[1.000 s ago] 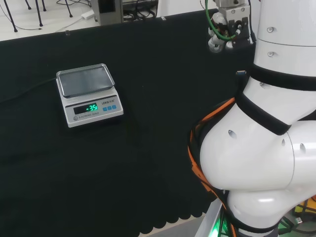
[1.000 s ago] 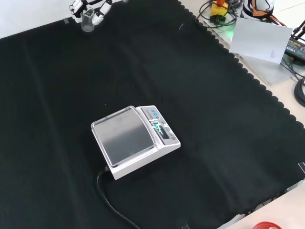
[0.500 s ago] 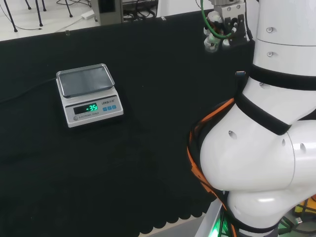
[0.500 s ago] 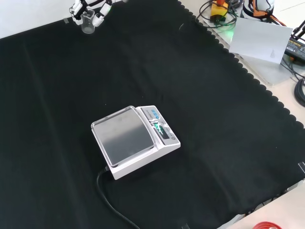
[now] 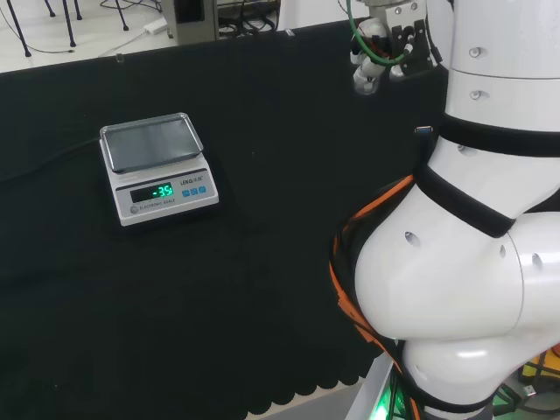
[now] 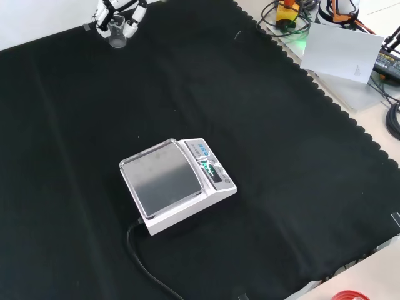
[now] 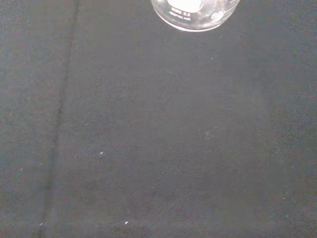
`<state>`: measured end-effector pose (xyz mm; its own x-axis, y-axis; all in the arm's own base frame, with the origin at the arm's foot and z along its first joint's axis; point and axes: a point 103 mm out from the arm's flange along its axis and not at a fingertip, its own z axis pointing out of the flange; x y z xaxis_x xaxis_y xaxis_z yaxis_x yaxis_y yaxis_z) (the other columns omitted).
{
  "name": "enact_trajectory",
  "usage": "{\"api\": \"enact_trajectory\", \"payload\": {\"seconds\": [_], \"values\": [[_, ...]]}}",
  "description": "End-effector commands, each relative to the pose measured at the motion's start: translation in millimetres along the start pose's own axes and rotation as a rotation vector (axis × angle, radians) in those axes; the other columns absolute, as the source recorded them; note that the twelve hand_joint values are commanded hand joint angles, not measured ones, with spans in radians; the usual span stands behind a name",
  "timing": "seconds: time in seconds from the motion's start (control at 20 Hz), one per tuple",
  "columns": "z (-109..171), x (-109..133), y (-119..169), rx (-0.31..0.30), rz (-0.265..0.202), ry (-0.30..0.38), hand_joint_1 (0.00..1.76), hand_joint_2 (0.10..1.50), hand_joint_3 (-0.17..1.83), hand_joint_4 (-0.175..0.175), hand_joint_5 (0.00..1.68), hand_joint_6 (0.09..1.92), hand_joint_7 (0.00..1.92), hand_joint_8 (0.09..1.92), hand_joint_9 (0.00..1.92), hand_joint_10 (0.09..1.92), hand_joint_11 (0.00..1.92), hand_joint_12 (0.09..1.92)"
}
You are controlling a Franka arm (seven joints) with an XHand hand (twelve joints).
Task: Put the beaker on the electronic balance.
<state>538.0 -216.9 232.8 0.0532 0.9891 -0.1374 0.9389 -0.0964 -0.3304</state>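
The robot hand (image 6: 119,14) sits at the far left corner of the front view, fingers curled round a small clear beaker (image 6: 117,37) that hangs upright below the palm, above the black cloth. In the wrist view the beaker's (image 7: 194,14) round glass base just peeks in at the top edge, with bare cloth beyond it. In the head view the robot hand (image 5: 385,44) is up at the far right, beside the arm's big white links.

Now the key relation: the electronic balance (image 6: 177,184) stands well apart from the hand, mid-cloth in the front view, nearer the camera and a little to the right of the beaker. In the head view the electronic balance (image 5: 157,168) lies off to the left and nearer. Its steel pan (image 6: 162,178) is bare, display lit.

The carry looks barely begun; the beaker needs a long sweep across the bench (image 6: 281,156) before it is lowered flat onto the pan.
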Motion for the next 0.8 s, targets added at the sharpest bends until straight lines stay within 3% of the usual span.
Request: {"api": "enact_trajectory", "payload": {"seconds": [0.05, 0.4, 0.8], "values": [[-24, 45, 23, 0.026, -0.068, -0.088, 1.07, 1.26, -0.03, -0.154, 0.73, 1.37, 0.59, 0.86, 0.88, 0.78, 0.79, 1.18], [-39, 83, 29, 0.013, -0.141, -0.140, 1.07, 1.26, -0.03, -0.154, 0.74, 1.36, 0.60, 0.87, 0.88, 0.78, 0.79, 1.18], [-48, 119, 29, 0.025, -0.255, -0.107, 1.07, 1.26, -0.03, -0.154, 0.74, 1.36, 0.61, 0.87, 0.89, 0.79, 0.79, 1.18]]}}
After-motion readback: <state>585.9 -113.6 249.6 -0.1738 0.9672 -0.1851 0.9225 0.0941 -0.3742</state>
